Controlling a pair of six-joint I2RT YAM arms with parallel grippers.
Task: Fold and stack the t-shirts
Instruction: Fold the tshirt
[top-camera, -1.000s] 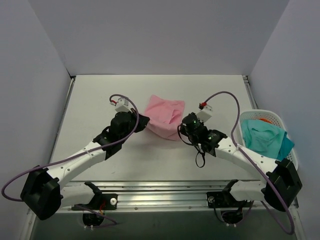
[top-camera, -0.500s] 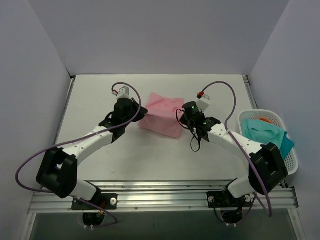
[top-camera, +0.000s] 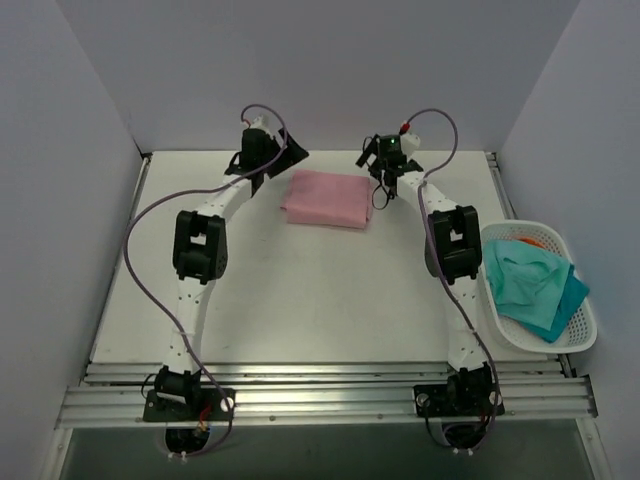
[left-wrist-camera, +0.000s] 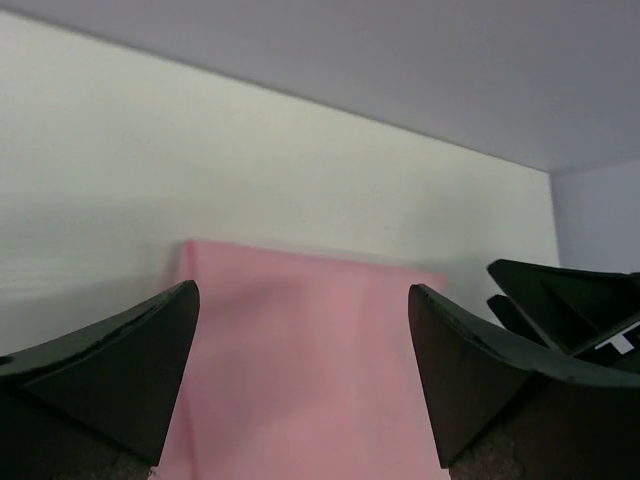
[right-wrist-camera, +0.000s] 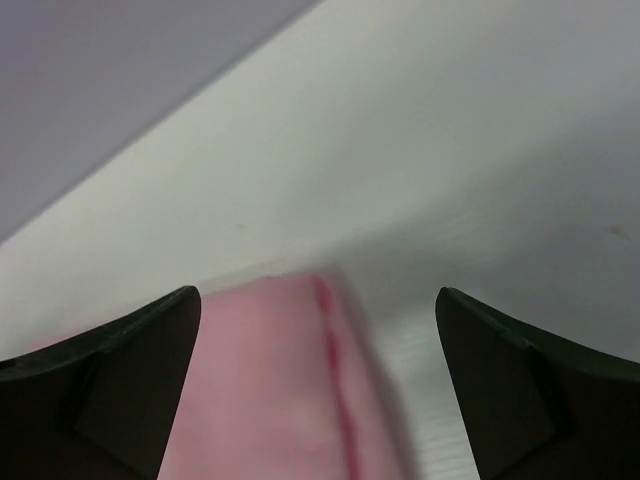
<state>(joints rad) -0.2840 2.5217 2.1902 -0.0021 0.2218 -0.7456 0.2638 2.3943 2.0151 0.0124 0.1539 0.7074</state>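
Note:
A light pink t-shirt (top-camera: 328, 198) lies folded into a flat rectangle near the back of the table. My left gripper (top-camera: 291, 153) hovers just past its back left corner, open and holding nothing. My right gripper (top-camera: 369, 157) hovers at the back right corner, also open and holding nothing. In the left wrist view the pink t-shirt (left-wrist-camera: 300, 370) lies below the spread gripper (left-wrist-camera: 303, 290), with the other gripper's dark fingers (left-wrist-camera: 570, 300) at the right. The right wrist view shows the t-shirt's folded edge (right-wrist-camera: 270, 390) under its open gripper (right-wrist-camera: 318, 291).
A white basket (top-camera: 588, 322) stands at the table's right edge and holds teal t-shirts (top-camera: 528, 282) and something orange (top-camera: 531, 240). Grey walls close in the back and both sides. Both arms stretch far out toward the back wall.
Both arms reached toward the back of the table, carrying the pink t-shirt with them. It now lies flat as a rectangle, and both grippers have opened and let go of it.

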